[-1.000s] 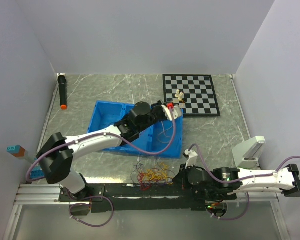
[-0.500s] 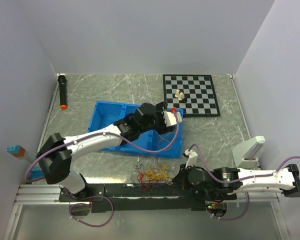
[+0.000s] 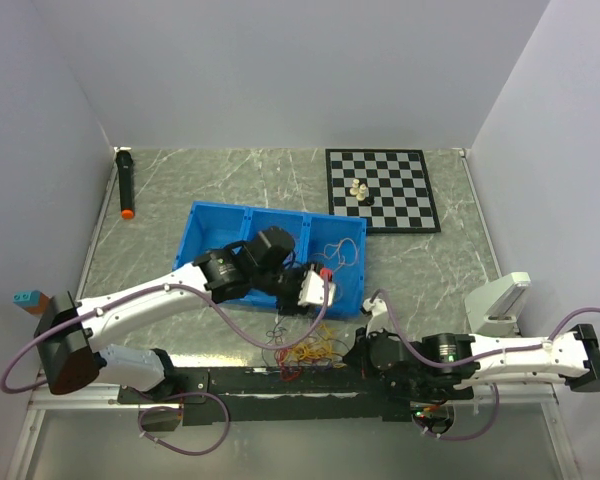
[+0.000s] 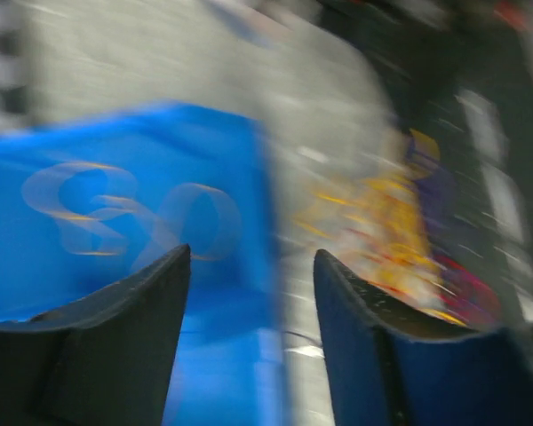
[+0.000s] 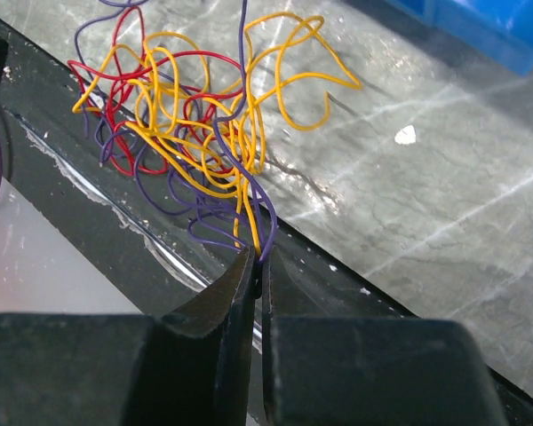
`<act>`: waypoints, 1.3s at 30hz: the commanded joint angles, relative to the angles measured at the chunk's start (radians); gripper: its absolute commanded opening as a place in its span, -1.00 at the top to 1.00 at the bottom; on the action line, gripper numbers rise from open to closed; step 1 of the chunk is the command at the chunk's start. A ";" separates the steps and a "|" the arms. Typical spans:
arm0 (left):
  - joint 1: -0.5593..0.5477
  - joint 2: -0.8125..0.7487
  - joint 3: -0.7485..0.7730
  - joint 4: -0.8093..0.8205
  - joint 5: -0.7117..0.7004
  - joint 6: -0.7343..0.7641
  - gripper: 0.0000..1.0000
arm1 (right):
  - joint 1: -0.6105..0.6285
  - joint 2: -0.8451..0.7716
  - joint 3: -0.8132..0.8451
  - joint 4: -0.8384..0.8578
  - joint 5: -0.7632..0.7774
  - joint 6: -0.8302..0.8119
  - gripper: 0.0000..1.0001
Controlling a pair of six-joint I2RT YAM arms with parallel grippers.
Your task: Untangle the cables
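**Headcount, item by item**

I count two arms, the left arm [image 3: 140,292] and the right arm [image 3: 510,355]. Each carries one end effector: the left end effector [image 3: 315,290] and the right end effector [image 3: 365,345].

There is one tangle of cables [image 3: 308,350] in three colours: yellow, red and purple. One loose cable [image 3: 332,250] lies in the one blue bin [image 3: 212,232], which has three compartments.

I also see one chessboard [image 3: 380,188] and one black marker [image 3: 126,185]. One small cluster of chess pieces [image 3: 357,188] is too small for me to count.

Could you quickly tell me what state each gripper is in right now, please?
Left gripper: open, holding nothing.
Right gripper: shut on strands of the cables.
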 commanded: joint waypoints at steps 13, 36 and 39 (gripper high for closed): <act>-0.132 0.033 -0.187 0.040 0.231 -0.178 0.42 | 0.009 0.063 0.066 0.076 0.036 -0.052 1.00; -0.178 0.099 -0.248 0.117 0.048 -0.095 0.99 | 0.009 0.008 0.043 0.076 0.036 -0.093 1.00; -0.178 0.075 -0.220 0.034 0.034 -0.017 0.99 | 0.009 0.005 0.040 0.070 0.037 -0.089 1.00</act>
